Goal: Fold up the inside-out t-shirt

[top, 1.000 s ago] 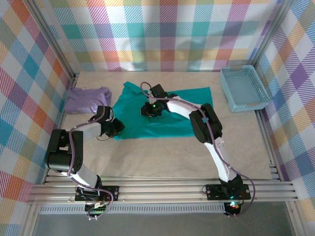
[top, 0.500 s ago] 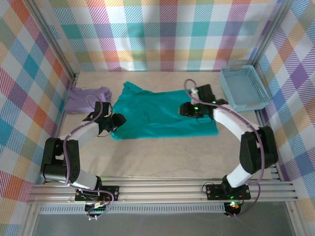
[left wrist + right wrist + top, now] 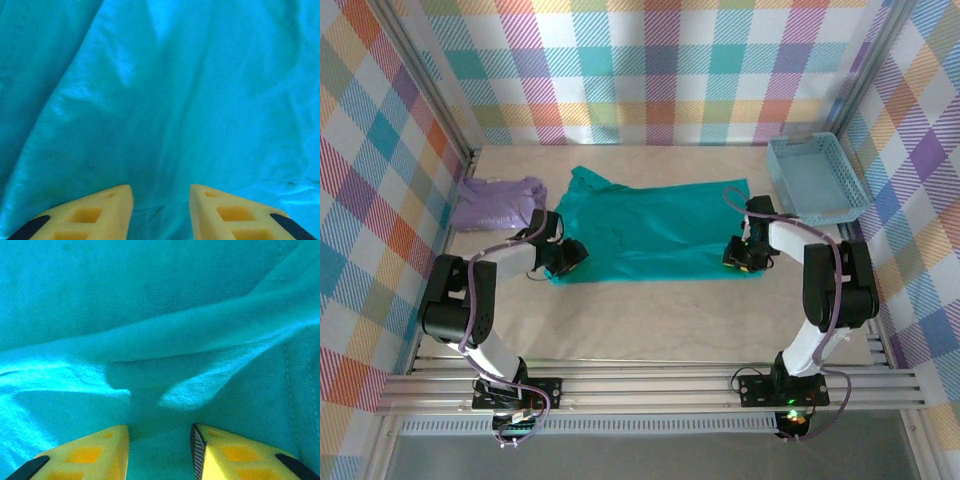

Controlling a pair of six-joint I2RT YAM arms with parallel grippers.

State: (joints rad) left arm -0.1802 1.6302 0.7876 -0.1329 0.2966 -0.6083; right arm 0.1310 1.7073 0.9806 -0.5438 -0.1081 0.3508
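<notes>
The inside-out t-shirt lies spread out, teal-green, on the middle of the table. My left gripper sits low on its near left corner. In the left wrist view the left gripper stands open, its yellow fingers apart over smooth fabric. My right gripper is down on the near right corner of the shirt. In the right wrist view the right gripper is open too, with a raised fold of cloth just ahead of the fingertips.
A pale lavender garment lies bunched at the far left, just beyond the left arm. A light blue basket stands at the back right, close to the right arm's elbow. Checked walls enclose the table on three sides.
The right gripper went from the shirt's middle out to the right, then down to the near right corner, and the shirt now lies spread wider. The left gripper shifted slightly right onto the near left corner.
</notes>
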